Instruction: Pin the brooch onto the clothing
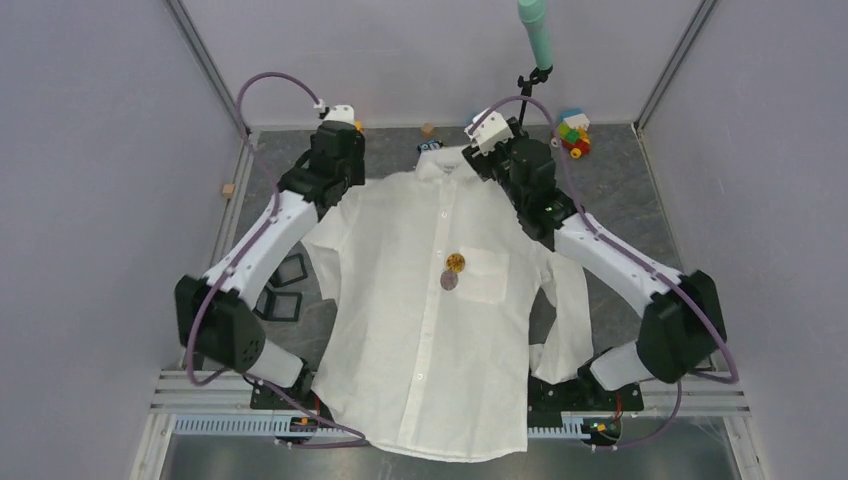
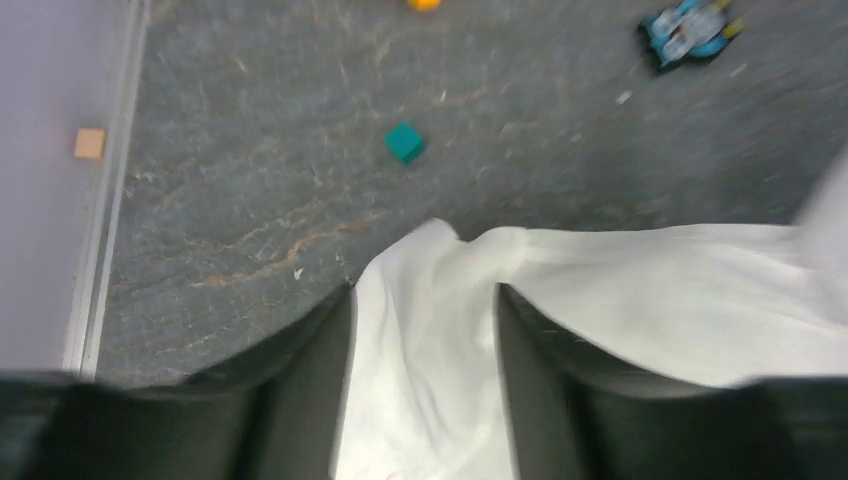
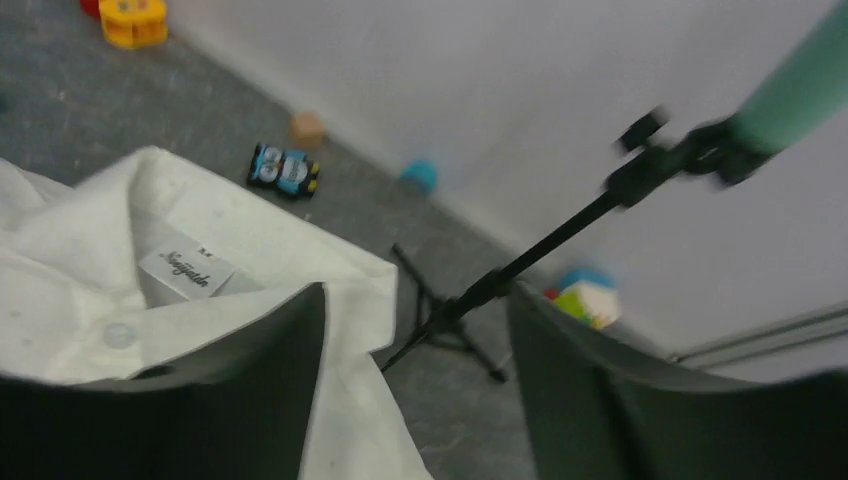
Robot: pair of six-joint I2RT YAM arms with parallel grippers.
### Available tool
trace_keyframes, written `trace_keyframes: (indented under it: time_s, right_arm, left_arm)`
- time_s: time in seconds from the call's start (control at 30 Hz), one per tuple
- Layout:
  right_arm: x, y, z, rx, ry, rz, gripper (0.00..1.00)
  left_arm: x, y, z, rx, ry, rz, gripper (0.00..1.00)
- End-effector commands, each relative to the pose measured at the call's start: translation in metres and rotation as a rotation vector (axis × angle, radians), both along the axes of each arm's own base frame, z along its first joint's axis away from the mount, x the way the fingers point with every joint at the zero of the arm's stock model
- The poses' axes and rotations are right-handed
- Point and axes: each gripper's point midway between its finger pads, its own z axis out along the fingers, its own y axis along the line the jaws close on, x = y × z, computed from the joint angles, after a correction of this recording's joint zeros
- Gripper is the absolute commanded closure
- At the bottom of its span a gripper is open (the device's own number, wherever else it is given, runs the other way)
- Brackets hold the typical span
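Observation:
The white shirt (image 1: pixel 420 330) lies spread front-up on the table, collar at the far end. The brooch (image 1: pixel 455 263), a small gold disc, lies by the chest pocket, with a dull purple disc (image 1: pixel 449 280) just below it. My left gripper (image 1: pixel 338 175) is at the shirt's left shoulder. In the left wrist view its jaws stand apart with a fold of shirt (image 2: pixel 430 330) lying between them. My right gripper (image 1: pixel 485 160) is by the collar, open and empty. The collar (image 3: pixel 200 220) lies beside its left finger (image 3: pixel 260 400).
A teal foam tip on a black stand (image 1: pixel 535 30) rises at the far right, its legs (image 3: pixel 450 320) near my right gripper. Coloured blocks (image 1: pixel 573 132), a blue toy car (image 1: pixel 430 147), a teal cube (image 2: pixel 404 142), a wooden block (image 1: pixel 228 190) and black square frames (image 1: pixel 285 290) surround the shirt.

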Motion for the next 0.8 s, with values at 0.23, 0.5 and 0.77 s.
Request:
trace_keyframes:
  time_s: [0.23, 0.5, 0.77]
  right_arm:
    - [-0.002, -0.004, -0.033, 0.038, 0.01, -0.012, 0.02]
    - [-0.055, -0.067, -0.12, 0.124, 0.347, -0.196, 0.02]
    - [-0.096, -0.158, -0.219, 0.178, 0.643, -0.441, 0.02]
  left_arm:
    - [0.024, -0.038, -0.047, -0.164, 0.1, -0.101, 0.02]
    - [-0.01, -0.031, -0.092, -0.275, 0.205, -0.04, 0.0]
    - [-0.017, -0.04, -0.149, -0.385, 0.332, -0.03, 0.0]
